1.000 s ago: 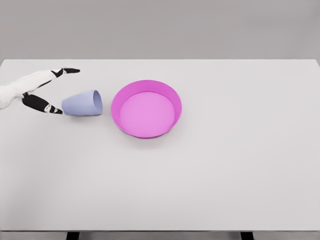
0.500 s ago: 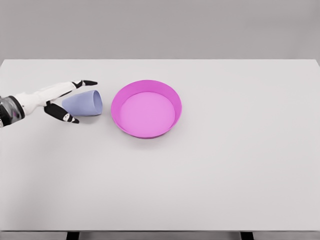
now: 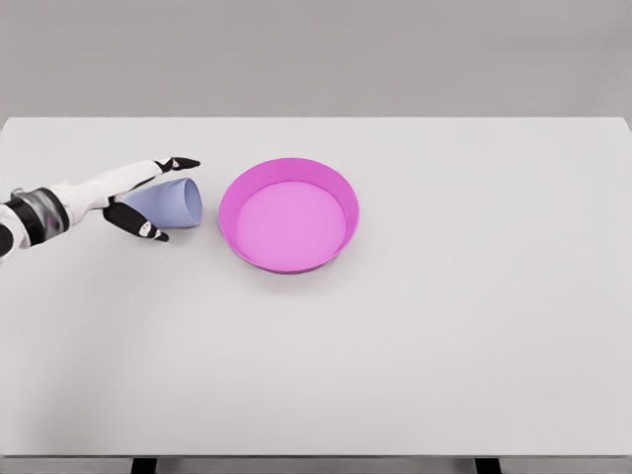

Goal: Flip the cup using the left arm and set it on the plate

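Note:
A pale blue cup [image 3: 171, 203] lies on its side on the white table, its wide mouth turned toward the plate. Just right of it sits a round pink plate [image 3: 289, 214] with a raised rim, nothing inside. My left hand [image 3: 166, 199] comes in from the left edge and straddles the cup's narrow end. Its fingers [image 3: 178, 163] stretch over the top of the cup and the thumb [image 3: 146, 229] reaches along the near side. The hand is spread around the cup and has not closed on it.
The white table [image 3: 415, 336] stretches across the whole view, with its front edge at the bottom and a grey wall behind.
My left hand has slid to the right, from beside the cup's base to around the cup, and the fingers have come closer together. The cup and the plate have not moved.

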Motion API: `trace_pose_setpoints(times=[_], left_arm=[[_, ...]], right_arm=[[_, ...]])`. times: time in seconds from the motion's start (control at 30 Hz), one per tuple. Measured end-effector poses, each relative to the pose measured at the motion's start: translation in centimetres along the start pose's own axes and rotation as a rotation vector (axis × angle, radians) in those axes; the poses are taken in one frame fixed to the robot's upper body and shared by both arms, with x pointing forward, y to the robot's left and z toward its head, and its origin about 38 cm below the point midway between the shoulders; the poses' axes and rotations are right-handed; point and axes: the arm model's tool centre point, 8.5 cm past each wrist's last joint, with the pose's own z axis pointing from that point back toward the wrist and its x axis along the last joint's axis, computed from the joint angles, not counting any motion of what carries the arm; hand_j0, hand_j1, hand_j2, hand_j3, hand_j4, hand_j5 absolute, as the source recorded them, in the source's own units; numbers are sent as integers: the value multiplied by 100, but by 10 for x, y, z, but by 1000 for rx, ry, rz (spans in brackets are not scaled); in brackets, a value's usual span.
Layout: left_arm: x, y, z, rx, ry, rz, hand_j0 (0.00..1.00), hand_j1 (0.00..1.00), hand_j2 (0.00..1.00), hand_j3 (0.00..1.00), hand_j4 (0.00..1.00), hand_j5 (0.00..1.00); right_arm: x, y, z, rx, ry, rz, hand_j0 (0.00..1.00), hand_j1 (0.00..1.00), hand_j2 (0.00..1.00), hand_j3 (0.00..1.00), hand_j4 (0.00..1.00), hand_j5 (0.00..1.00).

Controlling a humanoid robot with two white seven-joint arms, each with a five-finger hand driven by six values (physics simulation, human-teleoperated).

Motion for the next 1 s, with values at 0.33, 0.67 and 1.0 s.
trace_pose_setpoints(times=[0.33,0.67,1.0], left_arm=[[4,-3,-7,0,1,21,93,93,93,93,93,93],[3,-10,-15,-11,21,50,85,85,85,85,85,85],[4,-11,-16,-10,19,56,71,71,71,71,71,71]], right_arm=[[0,0,0,0,0,0,100,100,100,100,100,100],[0,0,0,0,0,0,100,100,100,100,100,100],[0,0,0,0,0,0,100,100,100,100,100,100]])
